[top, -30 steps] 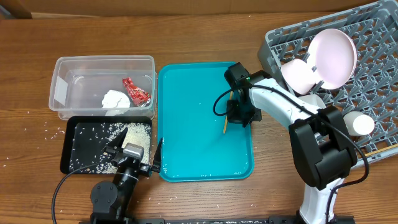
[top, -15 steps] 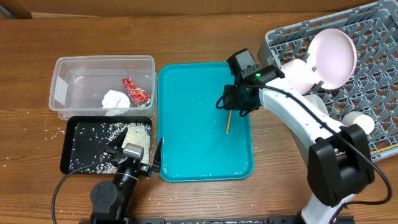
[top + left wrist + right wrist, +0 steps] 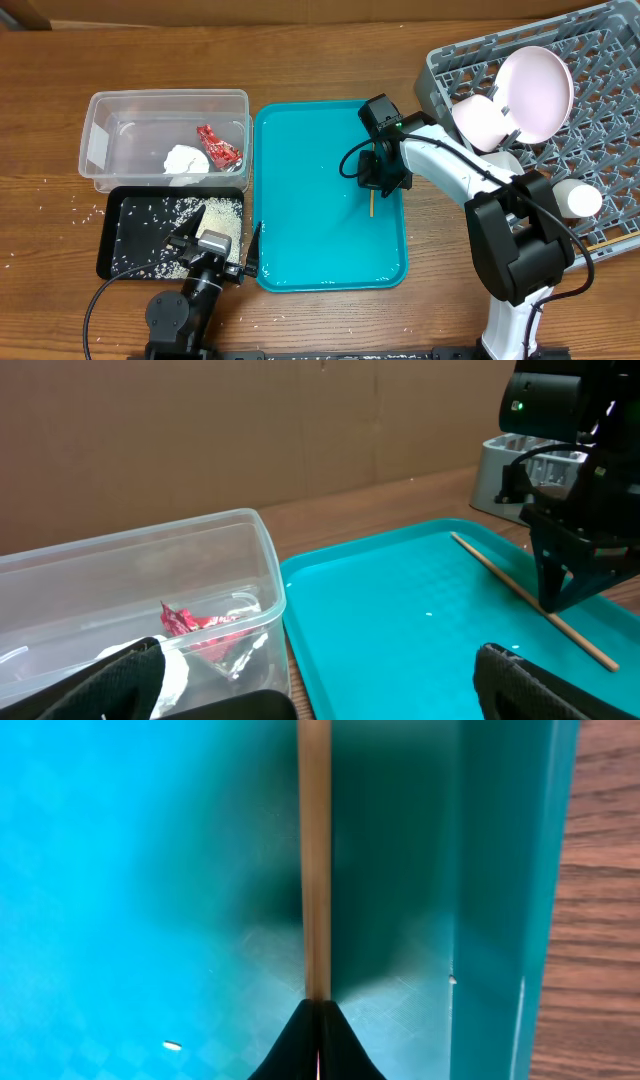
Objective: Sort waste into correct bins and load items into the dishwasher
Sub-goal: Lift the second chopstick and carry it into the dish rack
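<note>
- Overhead: my right claw [image 3: 383, 182] is shut over the chopstick [image 3: 371, 204] on the teal tray's [image 3: 300, 230] right side, presumably to lift it.
- Left wrist: left claw [image 3: 320, 660] wide, idle off the tray's left edge.
- Right wrist: tips shut over the chopstick beside the tray's wall.

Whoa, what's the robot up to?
The right gripper is shut over a wooden chopstick in the teal tray. The left gripper sits open by the black tray of rice. A red wrapper and tissue are in the clear tub. A plate and bowl are in the grey rack.
</note>
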### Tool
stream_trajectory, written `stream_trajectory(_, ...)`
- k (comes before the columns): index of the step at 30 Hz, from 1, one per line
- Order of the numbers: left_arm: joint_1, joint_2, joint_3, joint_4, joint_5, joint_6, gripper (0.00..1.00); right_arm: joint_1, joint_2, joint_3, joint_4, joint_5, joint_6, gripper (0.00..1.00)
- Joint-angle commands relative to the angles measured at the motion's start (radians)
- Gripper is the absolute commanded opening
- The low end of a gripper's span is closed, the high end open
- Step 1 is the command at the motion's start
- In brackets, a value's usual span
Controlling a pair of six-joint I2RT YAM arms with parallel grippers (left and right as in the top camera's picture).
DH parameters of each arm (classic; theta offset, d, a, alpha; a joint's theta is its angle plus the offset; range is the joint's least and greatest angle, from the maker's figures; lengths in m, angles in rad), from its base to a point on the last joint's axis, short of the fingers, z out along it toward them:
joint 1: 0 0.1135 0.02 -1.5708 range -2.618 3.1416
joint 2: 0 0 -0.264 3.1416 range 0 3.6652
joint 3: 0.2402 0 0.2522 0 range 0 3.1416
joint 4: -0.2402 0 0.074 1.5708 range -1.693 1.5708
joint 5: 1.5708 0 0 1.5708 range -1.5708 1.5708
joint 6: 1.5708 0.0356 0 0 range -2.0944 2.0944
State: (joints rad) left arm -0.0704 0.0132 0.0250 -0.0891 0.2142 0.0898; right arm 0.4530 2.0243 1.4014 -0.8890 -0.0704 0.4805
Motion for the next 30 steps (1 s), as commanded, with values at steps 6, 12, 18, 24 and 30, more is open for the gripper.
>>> stream_trajectory(6,0.005,-0.009,-0.005,0.000,0.012,0.023,1.00,-0.006,-0.240,0.079,-0.005,0.094,0.015,0.06)
stream_trajectory(12,0.005,-0.009,-0.005,0.000,0.012,0.023,1.00,0.023,-0.221,0.024,-0.031,0.096,-0.089,0.47)
stream_trajectory(18,0.005,-0.009,-0.005,0.000,0.012,0.023,1.00,0.024,-0.154,-0.116,0.074,0.095,-0.088,0.46)
stream_trajectory(24,0.005,-0.009,-0.005,0.000,0.012,0.023,1.00,0.024,-0.108,-0.147,0.103,0.095,-0.093,0.41)
stream_trajectory(30,0.005,-0.009,-0.005,0.000,0.012,0.023,1.00,0.024,-0.080,-0.146,0.114,0.084,-0.097,0.32)
